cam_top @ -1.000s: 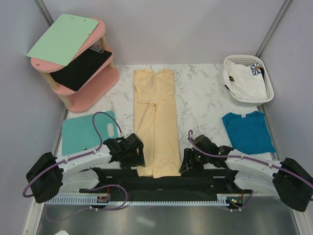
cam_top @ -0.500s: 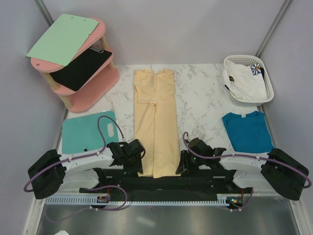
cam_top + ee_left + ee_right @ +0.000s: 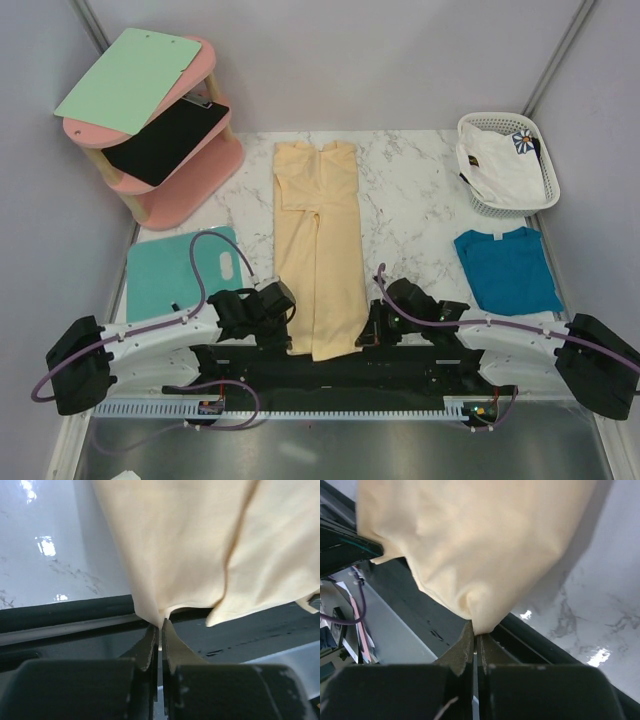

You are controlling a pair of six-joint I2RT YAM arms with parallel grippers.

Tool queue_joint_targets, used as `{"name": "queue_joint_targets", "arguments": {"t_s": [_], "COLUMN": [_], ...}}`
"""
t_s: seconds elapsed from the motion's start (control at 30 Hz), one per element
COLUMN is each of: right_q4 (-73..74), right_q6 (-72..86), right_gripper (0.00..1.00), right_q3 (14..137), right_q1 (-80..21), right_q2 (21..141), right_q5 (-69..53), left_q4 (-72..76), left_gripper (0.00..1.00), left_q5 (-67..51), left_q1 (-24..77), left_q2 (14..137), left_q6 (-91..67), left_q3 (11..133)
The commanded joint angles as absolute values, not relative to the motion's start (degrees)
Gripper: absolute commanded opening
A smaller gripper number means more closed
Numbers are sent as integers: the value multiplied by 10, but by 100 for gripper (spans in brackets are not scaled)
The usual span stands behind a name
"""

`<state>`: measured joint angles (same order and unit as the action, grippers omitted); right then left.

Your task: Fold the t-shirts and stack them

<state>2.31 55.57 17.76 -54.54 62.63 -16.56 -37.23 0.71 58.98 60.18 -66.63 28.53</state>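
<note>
A pale yellow t-shirt (image 3: 318, 240) lies folded into a long narrow strip down the middle of the marble table, collar end far. My left gripper (image 3: 290, 338) is shut on its near left corner (image 3: 150, 611), pinching the hem between the fingertips (image 3: 149, 639). On the near right corner (image 3: 482, 622) my right gripper (image 3: 357, 335) is shut in the same way. Both corners are raised a little off the table edge. A teal-blue t-shirt (image 3: 507, 268) lies flat at the right. A white t-shirt with a flower print (image 3: 503, 165) sits bundled in the basket.
A white lattice basket (image 3: 478, 125) stands at the back right. A turquoise board with a handle hole (image 3: 170, 270) lies at the left. A pink tiered shelf (image 3: 185, 160) with a green clipboard (image 3: 128, 78) and a black one (image 3: 165, 140) stands at the back left. A black rail (image 3: 320, 372) runs along the near edge.
Both grippers slid in to the yellow shirt's near corners and closed on them. The near hem now sits slightly lifted and drawn away from the rail.
</note>
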Motion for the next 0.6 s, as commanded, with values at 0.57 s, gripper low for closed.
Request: {"name": "queue_joint_targets", "arguments": {"t_s": [0.57], "right_q4": [98], "right_q6": [344], "right_gripper": [0], "right_q3": [445], "right_q1": [-543], "right_q2": [678], "right_q5": [136], "left_q4": [-504], "left_gripper": [2], "left_q5": [194], "left_q1": [486], "left_q2": [679], "left_q6": [-549], "left_q3": [620]}}
